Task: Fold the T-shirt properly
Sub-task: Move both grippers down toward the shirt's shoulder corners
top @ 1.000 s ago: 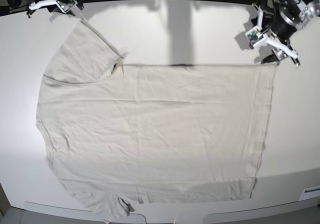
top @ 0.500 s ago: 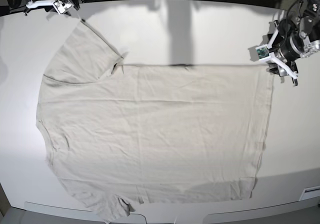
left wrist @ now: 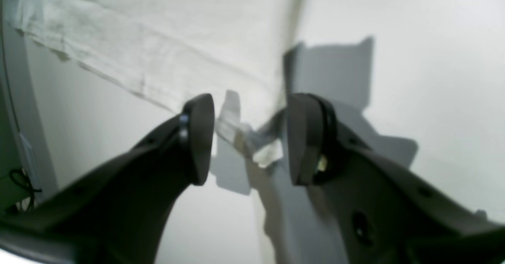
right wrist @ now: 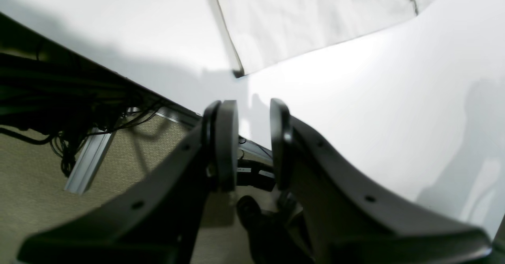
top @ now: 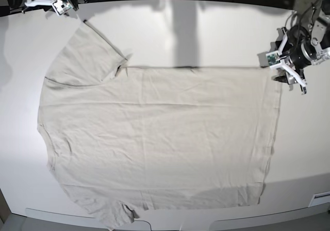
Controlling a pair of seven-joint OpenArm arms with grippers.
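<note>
L gripper (left wrist: 250, 139): fingers spread, one either side of the T-shirt's (top: 160, 138) corner, no pinch seen; can't tell if they touch it. R gripper (right wrist: 253, 145): fingers apart too, nothing btwn them, just off the sleeve tip. Shirt lies flat on the white table (top: 304, 138), a bit wrinkled, collar side toward R arm's side.

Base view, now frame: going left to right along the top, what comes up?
The right gripper's fingers, the T-shirt's upper sleeve, the dark shadow on the bare tabletop, the left gripper's fingers.
</note>
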